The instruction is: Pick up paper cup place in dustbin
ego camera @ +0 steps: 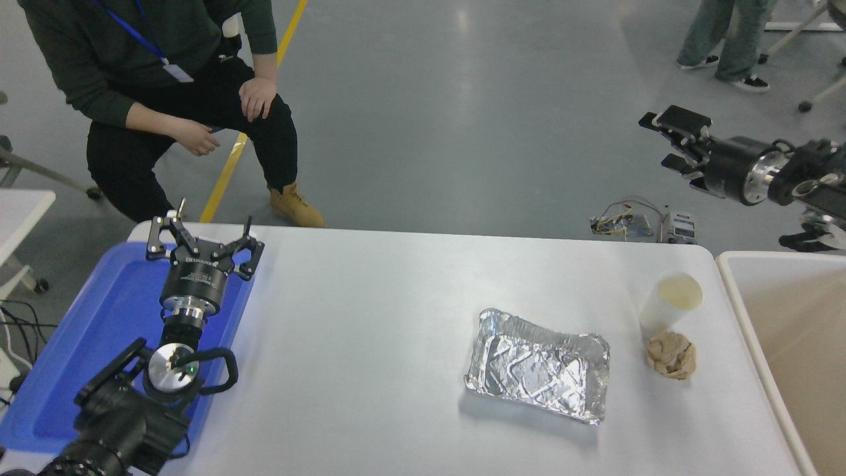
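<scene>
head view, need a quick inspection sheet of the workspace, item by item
Surface: white table, bare in the middle.
Job's things: paper cup upright near the right edge; dustbin beside the table on the right.
Clutter: crumpled brown paper ball just in front of the cup; foil tray; blue tray at left.
Grippers: left gripper open, parked over the blue tray; right gripper open, empty, raised beyond the table's far edge.
Cables: loose wires and small boards on the floor.
Surroundings: seated person at far left; another's legs far right.
</scene>
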Controlling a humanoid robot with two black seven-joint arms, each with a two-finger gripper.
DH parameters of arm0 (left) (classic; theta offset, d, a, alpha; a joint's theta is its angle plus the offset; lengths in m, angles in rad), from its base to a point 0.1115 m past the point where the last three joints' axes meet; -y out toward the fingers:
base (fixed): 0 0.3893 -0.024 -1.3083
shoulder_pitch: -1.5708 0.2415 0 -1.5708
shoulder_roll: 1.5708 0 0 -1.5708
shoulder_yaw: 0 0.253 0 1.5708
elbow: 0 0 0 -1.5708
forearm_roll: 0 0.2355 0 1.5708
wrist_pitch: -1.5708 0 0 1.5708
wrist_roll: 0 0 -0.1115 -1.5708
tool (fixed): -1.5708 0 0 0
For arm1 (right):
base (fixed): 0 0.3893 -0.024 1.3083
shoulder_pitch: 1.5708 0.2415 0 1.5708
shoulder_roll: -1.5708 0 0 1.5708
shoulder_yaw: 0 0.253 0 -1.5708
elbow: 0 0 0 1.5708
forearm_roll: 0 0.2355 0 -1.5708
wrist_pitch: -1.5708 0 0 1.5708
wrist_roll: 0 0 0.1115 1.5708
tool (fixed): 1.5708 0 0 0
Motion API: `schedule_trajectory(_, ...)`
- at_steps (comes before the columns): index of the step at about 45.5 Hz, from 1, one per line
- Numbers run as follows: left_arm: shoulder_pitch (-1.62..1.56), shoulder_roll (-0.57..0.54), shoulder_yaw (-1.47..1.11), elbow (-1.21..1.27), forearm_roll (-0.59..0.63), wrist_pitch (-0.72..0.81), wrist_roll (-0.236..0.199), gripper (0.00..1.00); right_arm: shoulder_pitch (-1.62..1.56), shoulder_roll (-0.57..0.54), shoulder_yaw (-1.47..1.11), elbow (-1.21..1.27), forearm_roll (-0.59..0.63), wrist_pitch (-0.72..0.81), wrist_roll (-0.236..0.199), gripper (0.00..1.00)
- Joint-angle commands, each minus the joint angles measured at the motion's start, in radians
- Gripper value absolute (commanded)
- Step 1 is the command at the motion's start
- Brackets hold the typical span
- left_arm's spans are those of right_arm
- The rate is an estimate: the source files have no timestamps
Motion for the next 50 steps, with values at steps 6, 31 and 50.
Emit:
schedule_trajectory(6,0.0,0.0,0.0,0.0,0.0,0.0,0.0,1.0,0.244,0.013,-0.407,0.076,0.011,0.229,-0.032,1.0)
schedule_trajectory(31,0.0,-0.001,0.0,0.0,0.0,0.0,0.0,1.0,0.511,0.176,-0.622,0.208,0.002,0.38,-0.039,1.0)
schedule_trajectory(50,0.0,0.0,0.0,0.0,0.0,0.0,0.0,1.0,0.61,0.294,-0.689,0.362,0.0,0.38,-0.046,1.0)
